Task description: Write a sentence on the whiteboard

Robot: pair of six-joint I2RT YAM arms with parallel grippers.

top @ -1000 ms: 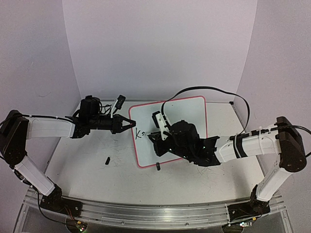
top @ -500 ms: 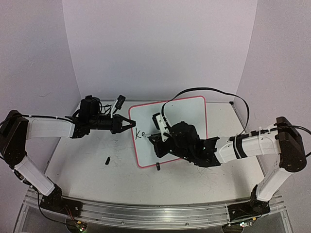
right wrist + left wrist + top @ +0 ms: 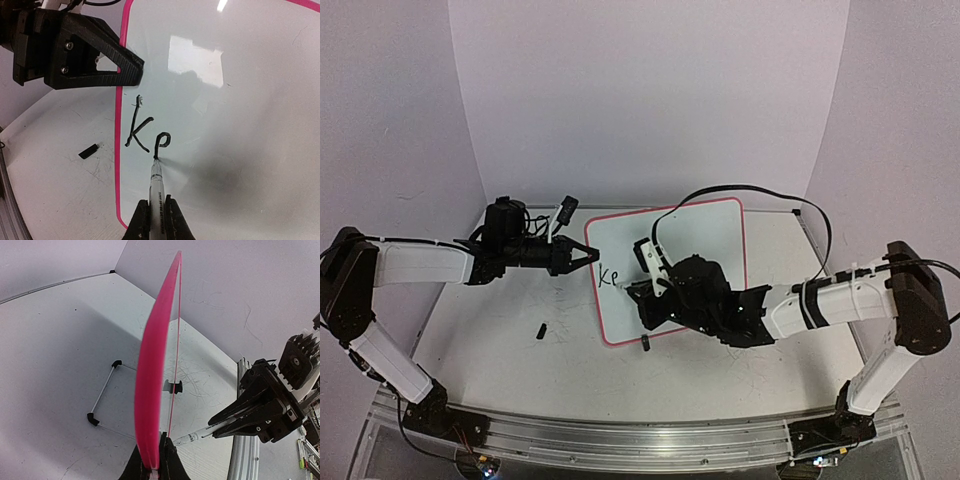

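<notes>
Pale lilac walls curve round a scratched grey-white tabletop [image 3: 500,340]. In its middle lies the whiteboard [image 3: 705,235], pink-edged and turned askew to the tabletop's edges. My left end effector [image 3: 586,254] is closed tight on the board's left border; seen from that wrist, the pink edge runs straight up from between my fingers. My right end effector [image 3: 155,220] is clamped on a thin marker [image 3: 156,182], whose tip touches the board at the foot of the second letter. The sentence [image 3: 147,137] is only two slanted black letters, a K and a looped one, just inside the left border, close to my left fingertips. A small black piece [image 3: 540,329] lies on the tabletop left of the board, apart from it.
</notes>
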